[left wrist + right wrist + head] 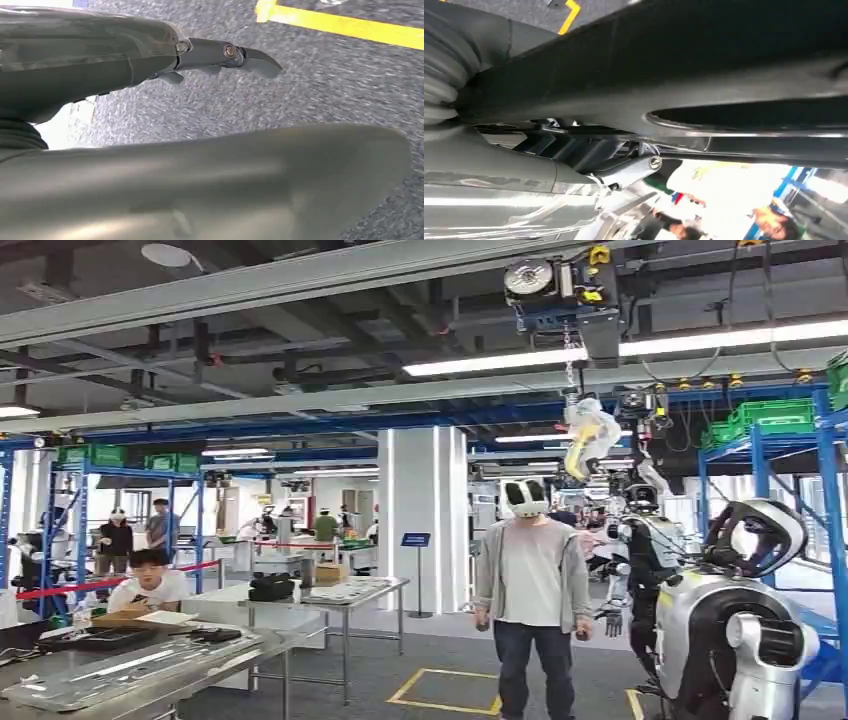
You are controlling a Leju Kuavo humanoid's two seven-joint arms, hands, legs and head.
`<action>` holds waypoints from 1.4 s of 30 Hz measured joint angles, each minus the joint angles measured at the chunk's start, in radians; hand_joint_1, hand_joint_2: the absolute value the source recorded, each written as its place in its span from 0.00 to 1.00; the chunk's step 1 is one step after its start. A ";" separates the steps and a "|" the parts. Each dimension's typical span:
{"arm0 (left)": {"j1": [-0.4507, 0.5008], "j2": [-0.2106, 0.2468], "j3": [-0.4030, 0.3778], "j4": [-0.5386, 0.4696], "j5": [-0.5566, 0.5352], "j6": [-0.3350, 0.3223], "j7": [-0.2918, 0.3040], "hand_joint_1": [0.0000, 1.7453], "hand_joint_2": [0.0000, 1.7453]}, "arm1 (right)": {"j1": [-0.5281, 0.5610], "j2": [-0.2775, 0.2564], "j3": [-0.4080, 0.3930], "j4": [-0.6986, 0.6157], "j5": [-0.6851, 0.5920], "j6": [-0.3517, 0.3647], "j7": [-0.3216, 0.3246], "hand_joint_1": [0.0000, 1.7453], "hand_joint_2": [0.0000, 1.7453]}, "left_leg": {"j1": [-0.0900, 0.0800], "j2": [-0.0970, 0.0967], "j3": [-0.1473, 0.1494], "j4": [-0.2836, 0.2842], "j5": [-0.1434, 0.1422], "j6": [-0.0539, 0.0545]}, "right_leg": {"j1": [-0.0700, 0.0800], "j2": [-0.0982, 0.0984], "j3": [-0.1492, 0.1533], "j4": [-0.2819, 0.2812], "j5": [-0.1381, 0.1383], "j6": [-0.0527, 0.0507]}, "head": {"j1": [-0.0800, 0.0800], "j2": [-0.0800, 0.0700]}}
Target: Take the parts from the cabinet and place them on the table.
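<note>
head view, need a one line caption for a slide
Workshop floor seen from the robot's head: a person wearing a headset stands centre, another humanoid robot at right, steel table at left.

Your left robot hand (150, 60) wears a smooth, glossy dark grey shell that tapers into a slim dark finger (235, 55), where you can see a small brass-coloured round screw head and, behind it, a second shiny fastener. A black ribbed cover sits where the hand meets the wrist, and a broad matte grey thumb (225, 185) has a soft sheen. Your right robot hand (554, 150) shows a pale grey ribbed cover, a glossy silver-grey shell, dark ridged fingers (564, 147) and a bright silver link with a slotted screw.
</note>
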 joint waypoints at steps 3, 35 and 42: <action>0.001 0.012 0.000 0.000 0.000 0.000 -0.005 0.00 1.00 | -0.002 0.013 0.000 -0.002 0.002 0.000 -0.004 1.00 1.00 | 0.010 0.045 0.116 -0.209 0.105 -0.011 | -0.001 -0.026 0.004 0.006 -0.008 0.013 | 0.000 0.000; -0.008 0.020 0.000 0.000 0.003 -0.004 -0.018 0.00 1.00 | -0.048 0.048 0.014 0.000 0.001 0.019 0.001 1.00 1.00 | -0.001 0.070 0.131 -0.255 0.099 -0.014 | 0.009 -0.028 -0.006 0.008 -0.005 0.024 | 0.000 0.000; -0.003 0.016 0.000 0.000 0.001 -0.006 -0.013 0.00 1.00 | -0.047 0.049 0.027 0.007 -0.019 0.040 0.012 1.00 1.00 | -0.006 0.018 0.127 -0.259 0.109 0.048 | -0.004 0.022 -0.039 0.112 -0.086 0.054 | 0.000 0.000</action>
